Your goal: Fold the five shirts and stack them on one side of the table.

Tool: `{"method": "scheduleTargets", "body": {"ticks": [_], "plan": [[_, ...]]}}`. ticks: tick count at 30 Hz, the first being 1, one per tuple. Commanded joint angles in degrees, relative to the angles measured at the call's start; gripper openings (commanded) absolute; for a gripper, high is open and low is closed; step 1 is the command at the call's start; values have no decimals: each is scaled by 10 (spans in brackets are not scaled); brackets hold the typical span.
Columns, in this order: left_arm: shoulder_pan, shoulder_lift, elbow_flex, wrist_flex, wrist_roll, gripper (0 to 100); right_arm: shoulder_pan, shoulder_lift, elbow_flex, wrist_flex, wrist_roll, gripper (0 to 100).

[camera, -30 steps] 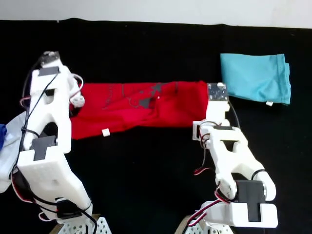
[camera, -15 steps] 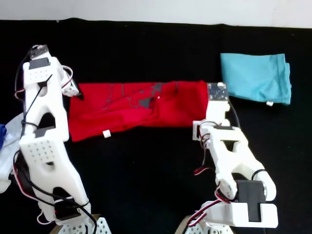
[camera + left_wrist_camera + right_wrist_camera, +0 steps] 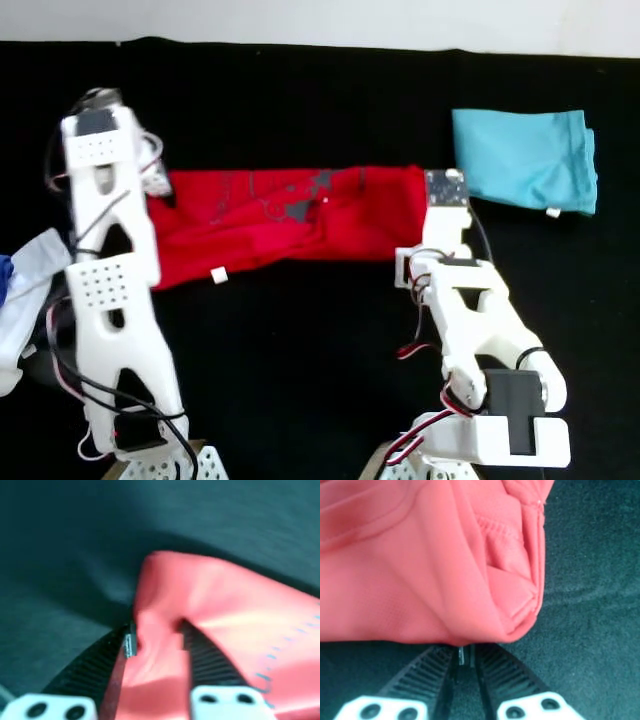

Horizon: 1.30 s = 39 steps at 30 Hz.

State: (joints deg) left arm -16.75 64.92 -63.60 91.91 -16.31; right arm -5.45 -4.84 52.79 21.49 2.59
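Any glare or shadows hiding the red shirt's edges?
High view: even light, no glare; an arm covers one end of the red shirt. Left wrist view: shadow darkens the table beside the gripped fold. Right wrist view: evenly lit hem, no glare.

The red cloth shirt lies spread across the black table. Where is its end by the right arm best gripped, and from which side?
Probably at the thick folded corner of the red cloth shirt, approached low from the arms' side. The layers bunch there into a raised lip that is easy to pinch.
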Motion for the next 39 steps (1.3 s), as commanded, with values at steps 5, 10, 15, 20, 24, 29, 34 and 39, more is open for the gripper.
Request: {"method": "scheduleTargets", "body": {"ticks": [5, 10, 15, 20, 24, 29, 34, 39], "plan": [[45, 31, -104, 44, -9, 8, -7, -2, -17, -3, -7, 6], [27, 31, -171, 68, -10, 8, -4, -42, -3, -1, -10, 6], [-27, 32, -192, 69, -11, 8, -15, -259, 138, -30, -51, 6], [-68, 28, -199, 68, -12, 8, 16, -495, 284, -64, -54, 6], [-105, -1, -215, 69, -27, 8, 22, -532, 341, -97, -54, 6], [-99, -61, -213, 88, -28, 8, 38, -423, 289, -104, -55, 6], [9, -131, -212, 89, -27, 8, 87, -198, 181, -147, -85, 6], [157, -154, -215, 86, 2, 8, 106, -94, 73, -74, -105, 6]]}}
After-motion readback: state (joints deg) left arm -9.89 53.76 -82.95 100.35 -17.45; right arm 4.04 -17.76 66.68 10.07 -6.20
